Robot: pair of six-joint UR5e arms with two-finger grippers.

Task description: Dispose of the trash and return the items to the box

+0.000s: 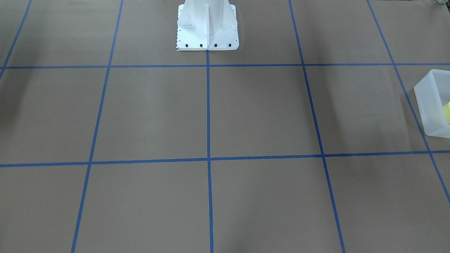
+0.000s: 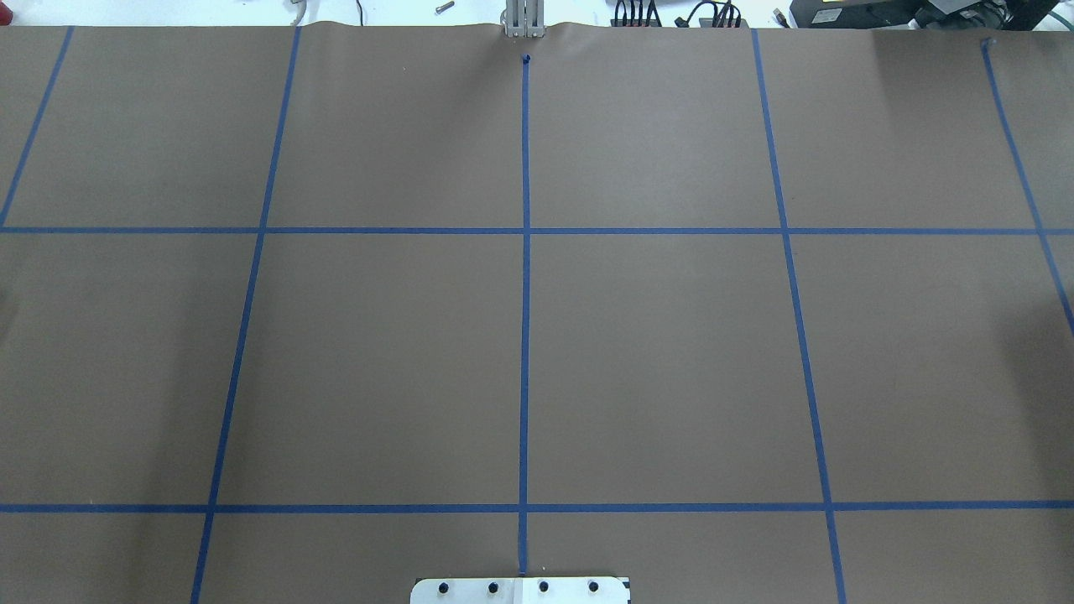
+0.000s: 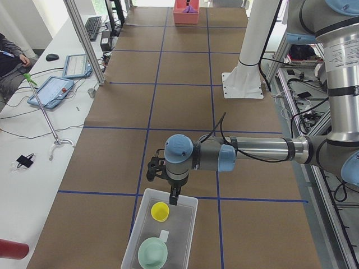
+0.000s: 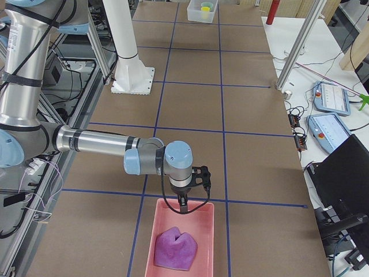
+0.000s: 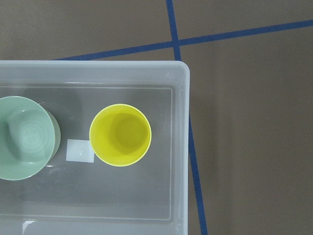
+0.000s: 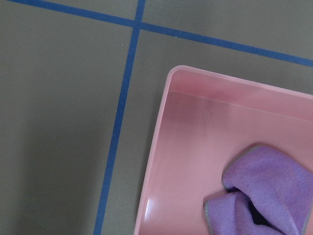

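The yellow cup (image 5: 120, 135) stands upright in the frosted-white box (image 5: 181, 147), beside the mint-green bowl (image 5: 22, 139). In the exterior left view my left gripper (image 3: 174, 196) hangs just above the far end of the box (image 3: 189, 224), close to the cup (image 3: 160, 211), with the bowl (image 3: 152, 253) nearer the camera. In the exterior right view my right gripper (image 4: 183, 205) hangs over the end of a pink bin (image 4: 206, 231) that holds the purple wad (image 4: 174, 248). No fingers show in either wrist view, so I cannot tell whether either gripper is open or shut.
The box reaches into the front-facing view at its right edge (image 1: 430, 102). The white post stands at the table's edge. The pink bin (image 6: 161, 161) and wad (image 6: 264, 191) are at the lower right of the right wrist view. Screens and cables lie on a side bench (image 3: 56, 89).
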